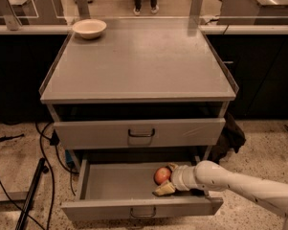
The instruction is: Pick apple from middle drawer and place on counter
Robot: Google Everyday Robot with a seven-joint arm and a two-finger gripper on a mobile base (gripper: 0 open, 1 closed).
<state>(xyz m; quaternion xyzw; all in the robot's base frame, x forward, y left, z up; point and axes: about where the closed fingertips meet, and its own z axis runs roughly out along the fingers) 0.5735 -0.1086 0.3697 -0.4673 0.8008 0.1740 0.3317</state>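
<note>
Gripper [166,178] was down inside the drawer [115,186], reaching in from the R on the end of the arm [239,183]. Claw was spread approx apple-wide w/ one finger [172,166] behind the apple [161,175] and the other in front of it. It bracketed the fruit but, as I read it, had no firm hold yet; I couldn't tell if the pads were pressing. Apple sat on the drawer floor, R of ctr, nearer the back than the front panel.

Step in hand, I judged, was the grasp. To do it well I'd have closed slowly & evenly so the round fruit didn't squirt out sideways, keeping the pads across its widest part and not up near the top. Then a straight lift, enough to clear the front wall, & pull out toward me before rising. The shut upper drawer [138,133] overhangs the back of the tray, so going up too early risked knocking the wrist on it. Counter [138,61] had plenty of bare top for the drop.

Containers: the open drawer held the apple & nothing else I could see. Upper drawer was closed, contents hidden. Bowl [89,28] stood at the counter's far-L corner; I saw nothing in it from that angle.
</note>
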